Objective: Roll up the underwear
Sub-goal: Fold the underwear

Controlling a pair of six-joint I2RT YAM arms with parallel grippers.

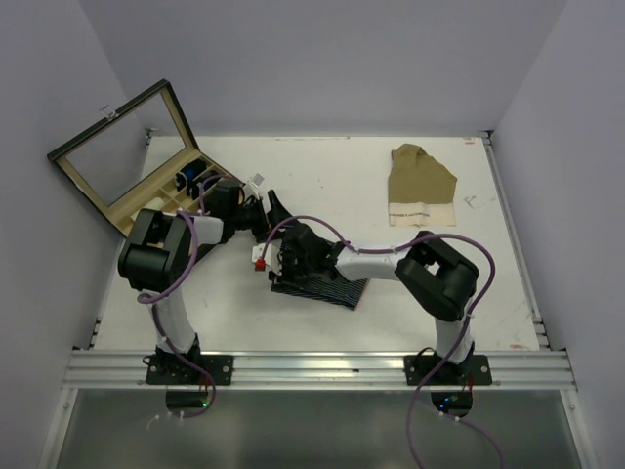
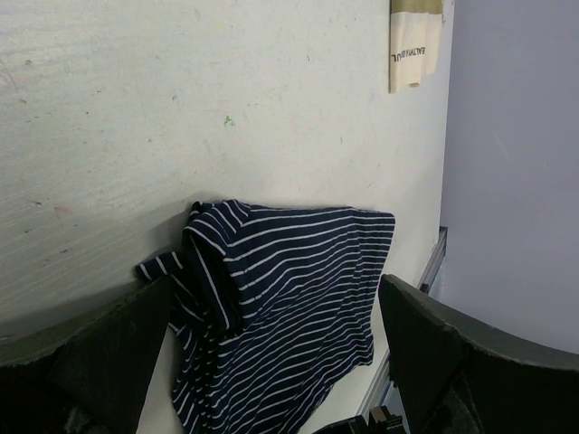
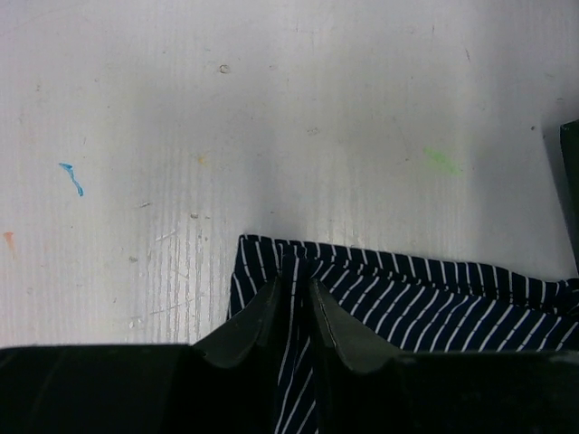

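Note:
The navy underwear with white stripes (image 1: pixel 327 289) lies partly folded at the table's middle front. My right gripper (image 1: pixel 285 262) is at its left edge; in the right wrist view the gripper (image 3: pixel 297 287) is shut on a raised fold of the striped cloth (image 3: pixel 434 307). My left gripper (image 1: pixel 266 217) hovers just behind and left of the garment. In the left wrist view it (image 2: pixel 276 291) is wide open and empty, with the striped underwear (image 2: pixel 289 298) lying on the table beyond its fingers (image 2: pixel 425 334).
A tan folded garment (image 1: pixel 420 186) lies at the back right and shows in the left wrist view (image 2: pixel 414 45). A wooden compartment box with an open glass lid (image 1: pixel 122 156) stands at the back left. The metal rail (image 1: pixel 322 369) runs along the front edge.

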